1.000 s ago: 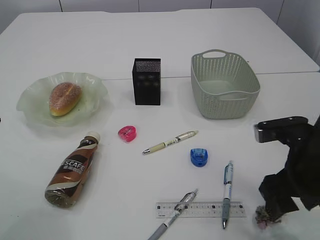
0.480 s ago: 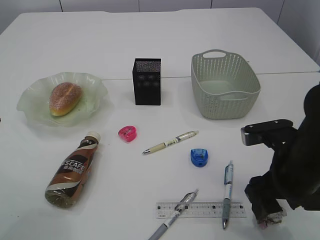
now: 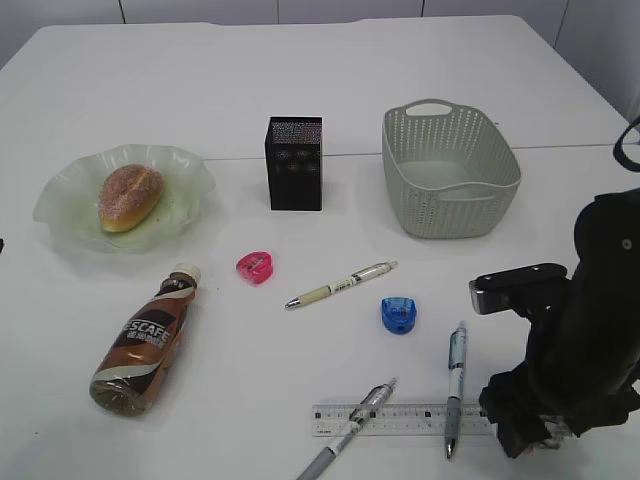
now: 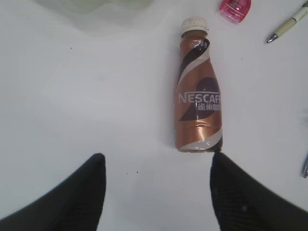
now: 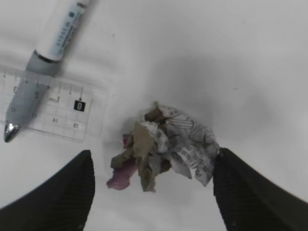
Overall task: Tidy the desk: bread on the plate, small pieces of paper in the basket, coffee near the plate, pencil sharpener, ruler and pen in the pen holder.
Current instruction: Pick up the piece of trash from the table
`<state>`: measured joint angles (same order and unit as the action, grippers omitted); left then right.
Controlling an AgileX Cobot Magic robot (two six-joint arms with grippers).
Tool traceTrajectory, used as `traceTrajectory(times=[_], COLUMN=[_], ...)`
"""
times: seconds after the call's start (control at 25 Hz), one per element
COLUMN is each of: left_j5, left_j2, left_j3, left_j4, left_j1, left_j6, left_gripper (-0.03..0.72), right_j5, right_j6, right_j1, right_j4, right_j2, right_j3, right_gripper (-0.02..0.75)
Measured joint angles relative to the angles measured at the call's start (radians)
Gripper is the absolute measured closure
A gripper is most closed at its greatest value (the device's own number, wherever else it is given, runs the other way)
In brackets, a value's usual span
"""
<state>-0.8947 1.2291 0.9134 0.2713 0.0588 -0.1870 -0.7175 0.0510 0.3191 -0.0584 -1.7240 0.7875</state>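
A crumpled paper wad (image 5: pixel 166 144) lies on the table between the fingers of my open right gripper (image 5: pixel 154 156); the arm (image 3: pixel 560 350) partly hides it in the exterior view. The clear ruler (image 3: pixel 400 418) and a blue pen (image 3: pixel 456 380) lie just left of it. My left gripper (image 4: pixel 157 161) is open and empty, just short of the base of the lying coffee bottle (image 4: pixel 198 96). Bread (image 3: pixel 130 195) sits on the green plate (image 3: pixel 60 205). A pink sharpener (image 3: pixel 254 267), a blue sharpener (image 3: pixel 398 313), a cream pen (image 3: pixel 340 284) and a grey pen (image 3: pixel 347 430) lie loose.
The black pen holder (image 3: pixel 294 163) stands at the back centre. The grey-green basket (image 3: pixel 450 175) stands to its right, beyond my right arm. The coffee bottle (image 3: pixel 145 340) lies below the plate at the front left.
My right arm has moved left and down over the paper wad, which now lies between its fingers and is partly hidden in the exterior view. Nothing else has moved.
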Motion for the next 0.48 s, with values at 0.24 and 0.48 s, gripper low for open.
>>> traceTrajectory(times=[0.24,0.48], left_j5=[0.000,0.002], left_j2=[0.000,0.000], left_j3=[0.000,0.000], left_j4=[0.000,0.000], left_j1=[0.000,0.000], left_j6=[0.000,0.000], left_gripper=[0.191,0.191], right_j5=[0.008,0.012], right_j6=[0.000,0.000], right_j1=[0.000,0.000], right_j4=[0.004,0.008], right_j2=[-0.020,-0.027], right_j3=[0.000,0.000], right_gripper=[0.204,0.391])
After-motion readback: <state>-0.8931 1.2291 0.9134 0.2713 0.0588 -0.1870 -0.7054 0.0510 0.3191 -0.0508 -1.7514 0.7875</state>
